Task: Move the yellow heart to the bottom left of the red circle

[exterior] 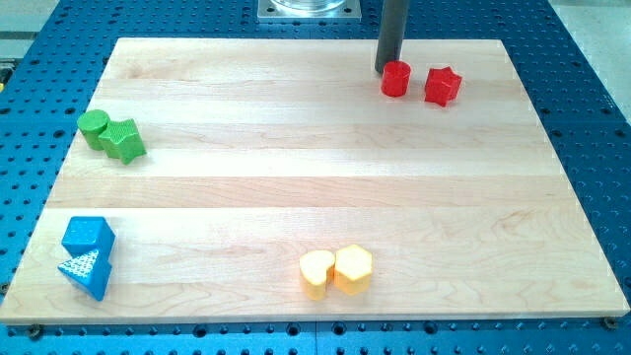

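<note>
Judging by looks alone, the yellow heart is a small, rigid, light block with smooth sides, so it should slide easily over the wooden board and is unlikely to deform or break. Being light, it may also spin or slip off to one side if pushed off-centre. No grasp is possible with a plain rod; the place to make contact is the heart's lower-left flank, pressing toward the upper right. The yellow hexagon touches the heart on its right side, so a push from the left would probably drag that neighbour along unless the two are first separated.

From the single camera view, the heart sits near the bottom of the frame, slightly left of centre. The red circle stands at the upper right, with a red star just beside it on the right. A green circle and a green star sit together at the left edge, and two blue blocks lie at the lower left.

The arm comes down from the top of the frame as a straight dark rod, nearly upright. My tip rests just at the upper-left edge of the red circle, touching or almost so; which cannot be told. It is well apart from the heart. With no jaws, there is nothing to spread or pinch.
</note>
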Available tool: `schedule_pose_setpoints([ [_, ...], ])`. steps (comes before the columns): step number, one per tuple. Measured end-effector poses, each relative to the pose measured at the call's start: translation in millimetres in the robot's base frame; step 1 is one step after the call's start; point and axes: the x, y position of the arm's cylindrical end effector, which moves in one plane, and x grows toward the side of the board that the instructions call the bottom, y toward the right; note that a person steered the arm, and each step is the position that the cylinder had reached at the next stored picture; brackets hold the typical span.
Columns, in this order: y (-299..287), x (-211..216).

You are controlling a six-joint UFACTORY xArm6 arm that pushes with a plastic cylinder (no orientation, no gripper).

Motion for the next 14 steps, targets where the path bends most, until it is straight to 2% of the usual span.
schedule_pose_setpoints([
  [1, -13, 20],
  [2, -29, 62],
  [3, -30, 78],
  [4, -67, 85],
  [5, -161, 126],
  [6, -226, 188],
  [7, -254, 260],
  [8, -238, 345],
  [9, -196, 361],
  [11, -99, 361],
  [13, -84, 356],
  [14, -93, 324],
])
